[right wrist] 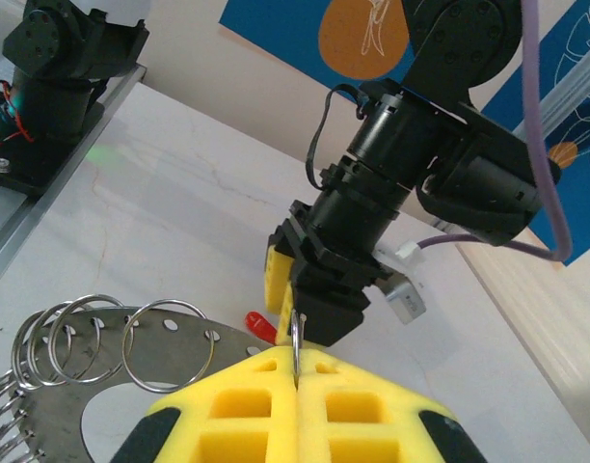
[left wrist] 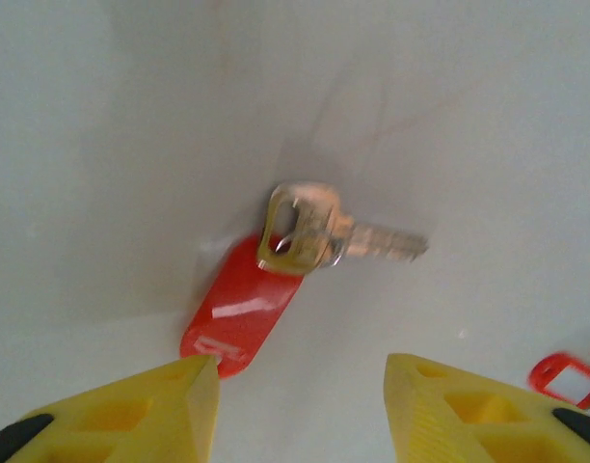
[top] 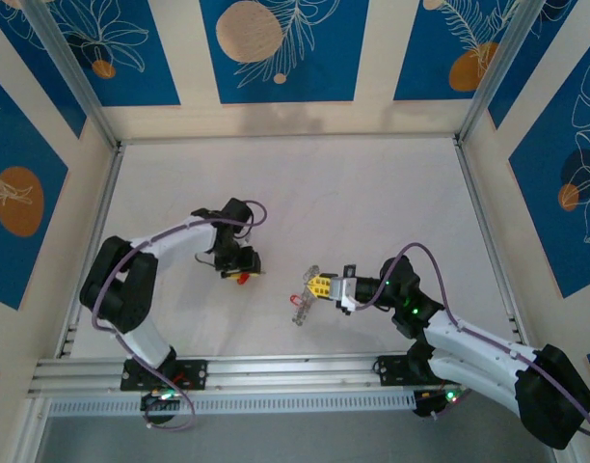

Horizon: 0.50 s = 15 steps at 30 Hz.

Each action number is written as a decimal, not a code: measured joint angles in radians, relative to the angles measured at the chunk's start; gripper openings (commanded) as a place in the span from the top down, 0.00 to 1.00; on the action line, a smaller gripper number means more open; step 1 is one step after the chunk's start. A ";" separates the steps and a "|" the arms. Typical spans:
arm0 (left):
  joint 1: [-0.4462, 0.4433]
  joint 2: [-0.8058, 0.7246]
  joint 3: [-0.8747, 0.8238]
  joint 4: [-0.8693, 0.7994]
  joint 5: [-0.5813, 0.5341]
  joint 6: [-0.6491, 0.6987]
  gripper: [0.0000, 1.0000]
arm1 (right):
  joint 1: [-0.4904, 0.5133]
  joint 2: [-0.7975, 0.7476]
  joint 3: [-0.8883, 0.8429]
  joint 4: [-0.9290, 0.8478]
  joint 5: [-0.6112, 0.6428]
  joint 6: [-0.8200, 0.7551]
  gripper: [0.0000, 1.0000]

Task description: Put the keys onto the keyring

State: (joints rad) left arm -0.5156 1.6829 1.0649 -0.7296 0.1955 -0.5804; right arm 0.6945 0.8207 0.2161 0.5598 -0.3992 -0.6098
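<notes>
A brass key (left wrist: 309, 229) with a solid red tag (left wrist: 239, 307) lies flat on the white table, seen as a red speck (top: 243, 279) from above. My left gripper (left wrist: 301, 368) hovers just over it, jaws apart. The tag's near end lies by the left fingertip (left wrist: 194, 381), and nothing is between the jaws. My right gripper (right wrist: 296, 355) is shut on a thin wire loop (right wrist: 295, 333) of the keyring (right wrist: 93, 410), a flat grey holed ring carrying several wire loops. From above, the right gripper (top: 317, 285) sits mid-table. A red-rimmed, pale-centred tag (left wrist: 565, 378) lies near it.
The left arm's black wrist and yellow fingers (right wrist: 287, 275) stand close in front of the right gripper. Purple cables (top: 242, 220) loop over both arms. An aluminium rail (top: 276, 371) runs along the near edge, and patterned walls close in the other sides.
</notes>
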 measured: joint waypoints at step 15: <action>-0.112 0.158 0.208 -0.151 -0.235 -0.250 0.63 | 0.005 -0.029 0.000 -0.025 0.007 0.008 1.00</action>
State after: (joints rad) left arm -0.6273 1.8404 1.2724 -0.8806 -0.0395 -0.8303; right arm 0.6998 0.7921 0.2161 0.5350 -0.3920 -0.6022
